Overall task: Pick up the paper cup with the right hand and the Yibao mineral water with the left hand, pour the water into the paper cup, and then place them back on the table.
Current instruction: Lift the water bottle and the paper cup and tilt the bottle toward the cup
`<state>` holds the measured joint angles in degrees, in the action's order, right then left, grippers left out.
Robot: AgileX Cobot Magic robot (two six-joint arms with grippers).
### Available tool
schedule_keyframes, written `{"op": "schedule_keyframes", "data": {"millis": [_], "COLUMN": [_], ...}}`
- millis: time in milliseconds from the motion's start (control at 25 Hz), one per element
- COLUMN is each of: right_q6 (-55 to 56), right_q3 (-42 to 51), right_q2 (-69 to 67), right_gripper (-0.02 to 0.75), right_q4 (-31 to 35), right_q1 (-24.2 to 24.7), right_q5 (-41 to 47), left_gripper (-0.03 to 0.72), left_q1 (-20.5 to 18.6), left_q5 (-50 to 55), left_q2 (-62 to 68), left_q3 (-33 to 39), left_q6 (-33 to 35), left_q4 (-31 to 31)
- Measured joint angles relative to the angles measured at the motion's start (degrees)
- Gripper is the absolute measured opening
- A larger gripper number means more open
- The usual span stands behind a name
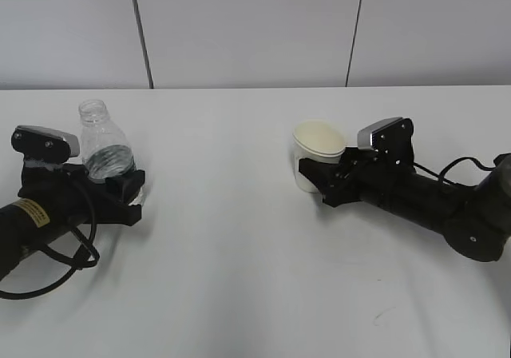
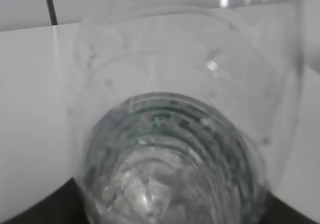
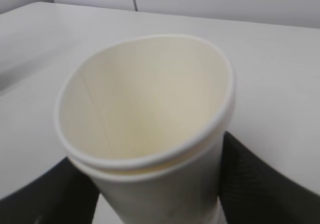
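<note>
The Yibao mineral water (image 1: 102,144) is a clear uncapped bottle at the left of the table (image 1: 239,238), with water (image 1: 109,163) in its lower part. My left gripper (image 1: 120,184) is shut on its lower body and hides the label. In the left wrist view the bottle (image 2: 175,149) fills the frame between dark fingers (image 2: 30,211) of that gripper (image 2: 165,206). The paper cup (image 1: 318,150) is right of centre, tilted a little, and looks empty. My right gripper (image 1: 317,179) is shut on its lower wall. The right wrist view shows the cup (image 3: 150,119) between both fingers (image 3: 250,179) of that gripper (image 3: 160,196).
A white panelled wall (image 1: 239,30) with dark seams runs behind the table's far edge. A black cable (image 1: 64,262) loops on the table beside my left arm. Small dark scuffs (image 1: 383,318) mark the table at the front right.
</note>
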<state>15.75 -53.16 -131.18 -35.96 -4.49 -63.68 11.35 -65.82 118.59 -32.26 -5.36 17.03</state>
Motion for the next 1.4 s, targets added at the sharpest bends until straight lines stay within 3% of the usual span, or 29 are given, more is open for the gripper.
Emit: {"op": "schedule_keyframes", "data": {"millis": [200,520,880,1160,1400], "right_q6": [0.0,2.58,8.96,9.69,11.69], "right_q3": [-0.11,-0.11,-0.23,-0.23,-0.23], "right_q2": [0.0,0.0,2.22,3.05,3.7], "right_gripper": [0.514,0.514,0.513,0.512,0.512], "right_q4": [-3.82,-11.76,-21.48,-23.18,-23.83], "right_q1": [0.0,0.0,-0.53,-6.18,-8.01], "right_q5": [-0.11,-0.93,1.1,2.63,3.19], "left_gripper": [0.347,0.342,0.342,0.342,0.342], "left_q1": [0.0,0.0,0.0,0.0,0.0], "left_q5": [0.0,2.87,12.43,20.81,25.36], "left_q2": [0.0,-3.74,-11.98,-16.99,-20.12], "left_q3": [0.0,0.0,0.0,0.0,0.0], "left_q6": [0.0,-0.49,-0.49,-0.49,-0.49], "left_q4": [1.07,8.81,12.25,14.17,15.89]}}
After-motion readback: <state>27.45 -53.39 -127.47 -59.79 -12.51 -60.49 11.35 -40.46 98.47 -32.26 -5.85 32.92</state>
